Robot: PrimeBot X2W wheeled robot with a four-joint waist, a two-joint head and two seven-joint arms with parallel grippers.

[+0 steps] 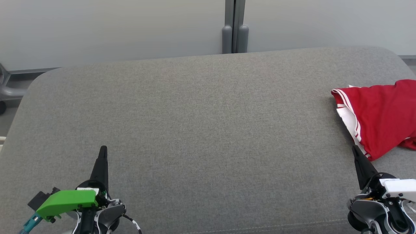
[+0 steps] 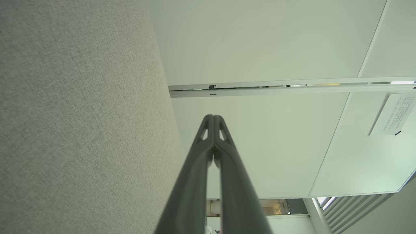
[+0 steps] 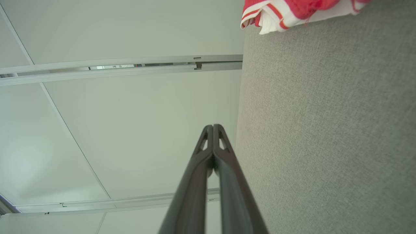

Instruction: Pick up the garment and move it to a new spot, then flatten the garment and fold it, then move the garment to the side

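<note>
Shows red garment [image 1: 380,117] at 3 o'clock on grey cushion [image 1: 195,130]. Has left pincer [image 1: 103,149] at 7 o'clock, right pincer [image 1: 354,148] at 4 o'clock just beside garment's hem, both clenched, empty.

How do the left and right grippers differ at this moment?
The left gripper carries a green cover at its wrist; the right gripper carries a white cover. The left gripper points over bare grey cushion, while the right gripper's tip sits close to the red garment, at its striped hem, not holding it. Both are shut, empty and pointing up the head view.
</note>
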